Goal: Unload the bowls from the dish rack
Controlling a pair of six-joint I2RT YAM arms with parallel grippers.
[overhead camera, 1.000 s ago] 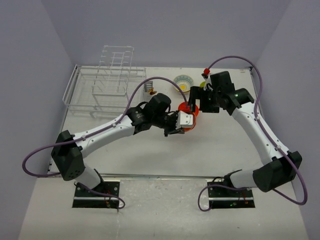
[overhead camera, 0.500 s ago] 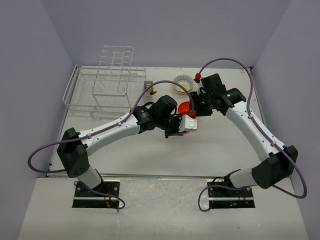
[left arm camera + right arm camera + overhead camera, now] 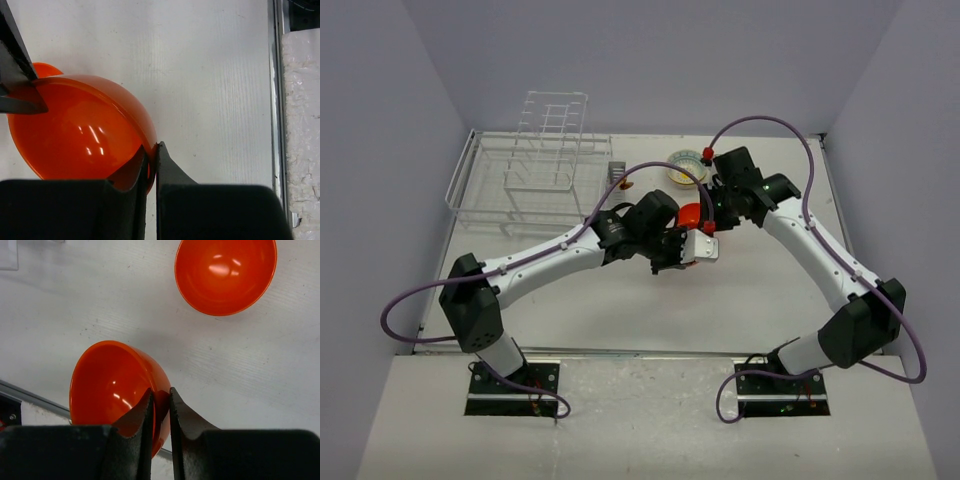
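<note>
Gripping an orange bowl (image 3: 75, 127) by its rim, left claw (image 3: 151, 150) is clamped, right claw (image 3: 161, 396) likewise; rack (image 3: 485, 190) at upper left looks bare, only setting down seems left.

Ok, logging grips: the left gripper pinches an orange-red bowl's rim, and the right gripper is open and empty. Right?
The right gripper is not open and empty: the right wrist view shows it shut on the rim of the same orange-red bowl. The left gripper does pinch its orange-red bowl by the rim.
</note>
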